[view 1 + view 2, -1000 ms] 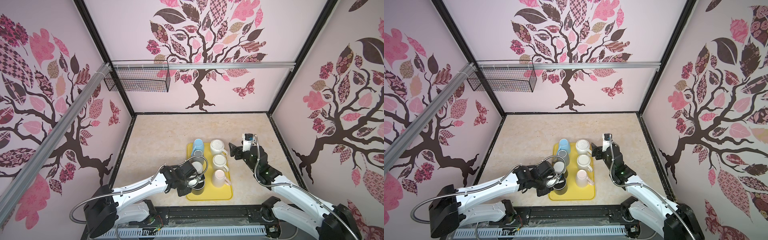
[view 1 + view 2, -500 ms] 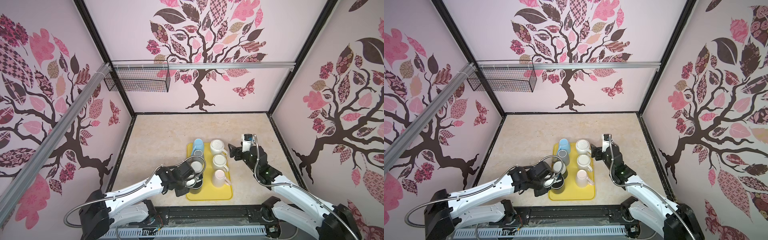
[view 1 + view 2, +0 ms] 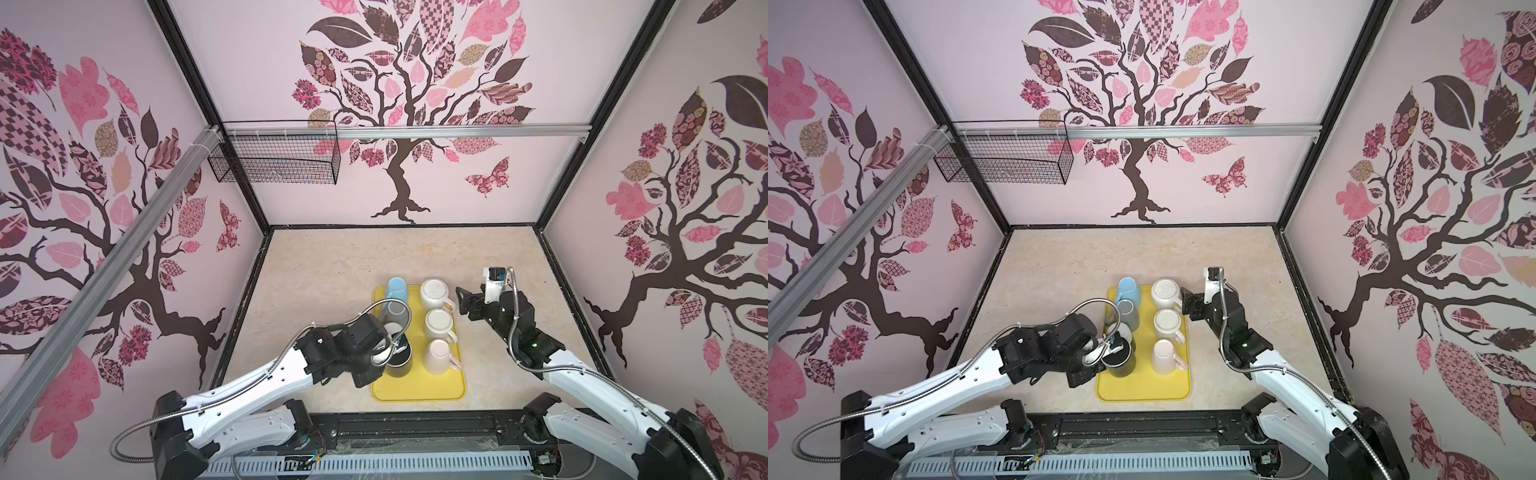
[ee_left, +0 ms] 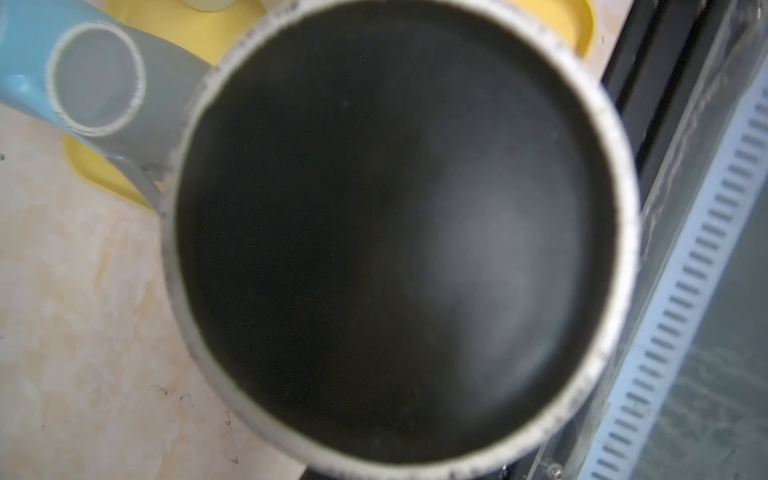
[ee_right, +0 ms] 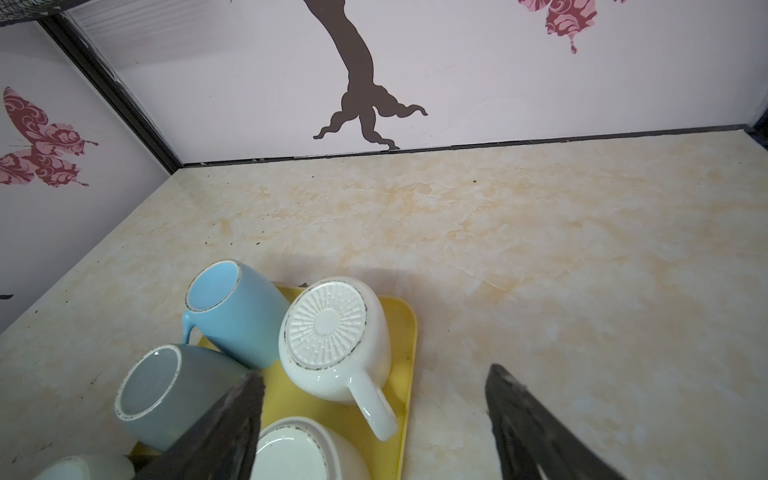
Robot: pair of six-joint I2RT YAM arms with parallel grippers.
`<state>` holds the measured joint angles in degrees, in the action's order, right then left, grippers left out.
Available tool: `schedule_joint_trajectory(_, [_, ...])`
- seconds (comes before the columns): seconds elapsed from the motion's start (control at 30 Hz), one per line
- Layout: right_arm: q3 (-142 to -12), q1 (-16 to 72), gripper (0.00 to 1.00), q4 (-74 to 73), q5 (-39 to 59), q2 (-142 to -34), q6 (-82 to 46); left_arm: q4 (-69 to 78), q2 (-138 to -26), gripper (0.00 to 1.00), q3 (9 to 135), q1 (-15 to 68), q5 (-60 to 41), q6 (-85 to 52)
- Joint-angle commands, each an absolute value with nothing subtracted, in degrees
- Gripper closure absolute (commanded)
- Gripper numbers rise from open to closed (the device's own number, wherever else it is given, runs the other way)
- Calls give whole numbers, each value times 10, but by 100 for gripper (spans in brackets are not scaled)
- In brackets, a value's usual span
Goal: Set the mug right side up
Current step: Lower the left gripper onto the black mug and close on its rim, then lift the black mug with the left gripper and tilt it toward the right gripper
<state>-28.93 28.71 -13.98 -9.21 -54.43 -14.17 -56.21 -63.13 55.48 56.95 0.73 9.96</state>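
Note:
A black mug (image 3: 400, 365) (image 3: 1121, 365) sits at the front left of the yellow tray (image 3: 415, 388). Its dark round face with a pale ring (image 4: 395, 228) fills the left wrist view and hides the fingers there. In both top views my left gripper (image 3: 390, 353) is shut against the mug's upper left side and appears to hold it. Whether the mug is raised off the tray I cannot tell. My right gripper (image 5: 374, 372) (image 3: 459, 299) hangs open beside the tray's back right, near a white mug (image 5: 328, 328) that stands bottom up, handle toward it.
Several more mugs stand bottom up on the tray: blue (image 3: 397, 289), grey (image 3: 397, 313), cream (image 3: 438, 324) and pink (image 3: 438, 357). A wire basket (image 3: 274, 160) hangs on the back wall rail. The black front rail (image 4: 648, 124) runs close in front of the tray.
My left arm has drawn back toward the front left with its gripper still at the black mug, which has barely shifted. The right arm has stayed put.

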Motion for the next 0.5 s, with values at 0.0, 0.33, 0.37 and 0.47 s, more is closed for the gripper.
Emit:
schedule_joint_trajectory(0.0, [-329, 289, 15, -124, -99, -518, -159, -588, -699, 100, 711, 570, 45, -42])
schedule_joint_trajectory(0.33, [-377, 288, 15, -42, -97, -449, -173, -535, -673, 100, 783, 606, 104, -84])
schedule_joint_trajectory(0.37, [-382, 289, 15, -34, -83, -442, -181, -525, -668, 100, 787, 605, 93, -86])
schedule_joint_trajectory(0.47, [-394, 289, 16, -13, -23, -423, -206, -496, -655, 100, 797, 604, 82, -103])
